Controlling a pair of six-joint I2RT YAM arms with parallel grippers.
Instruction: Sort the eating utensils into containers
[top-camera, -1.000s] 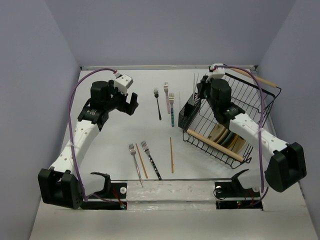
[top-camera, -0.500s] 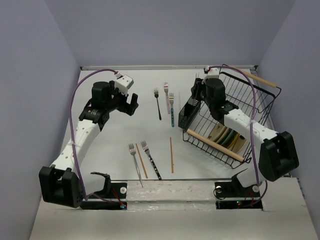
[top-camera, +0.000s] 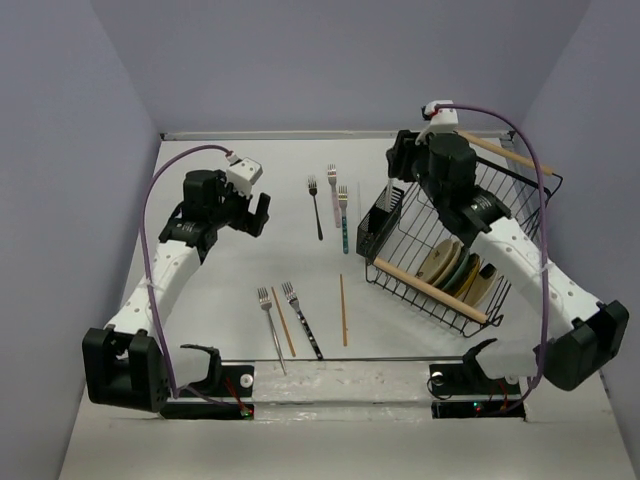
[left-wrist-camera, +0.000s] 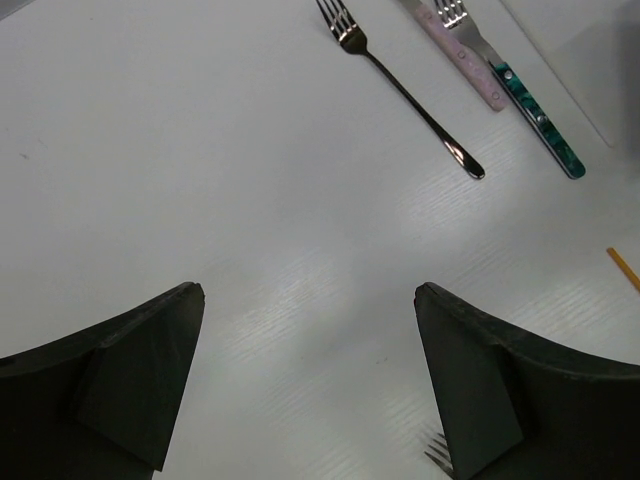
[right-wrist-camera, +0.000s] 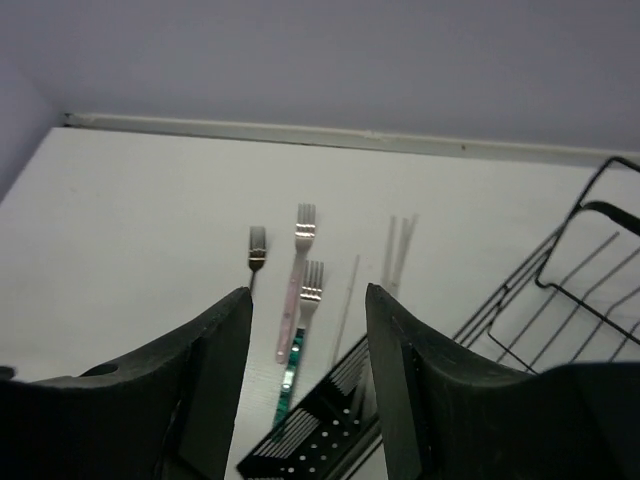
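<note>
My left gripper (top-camera: 257, 212) (left-wrist-camera: 310, 295) is open and empty, hovering over bare table left of three forks: a black fork (top-camera: 316, 207) (left-wrist-camera: 400, 90), a pink fork (top-camera: 333, 192) (left-wrist-camera: 455, 55) and a teal fork (top-camera: 343, 228) (left-wrist-camera: 535, 112). My right gripper (top-camera: 400, 160) (right-wrist-camera: 308, 295) is open and empty above the small black slotted holder (top-camera: 378, 224) (right-wrist-camera: 330, 435). Pale chopsticks (right-wrist-camera: 400, 250) stand in the holder. Near the front lie a silver fork (top-camera: 270, 325), a dark patterned fork (top-camera: 302, 320) and two brown chopsticks (top-camera: 284, 322) (top-camera: 343, 310).
The big black wire rack (top-camera: 500, 205) with wooden handles (top-camera: 430, 290) stands at the right, right beside the holder, with round plates (top-camera: 460, 270) in it. The back wall edge (right-wrist-camera: 300, 133) runs behind the forks.
My right gripper has risen and drawn back from the holder, empty. My left gripper has shifted slightly toward the near side.
</note>
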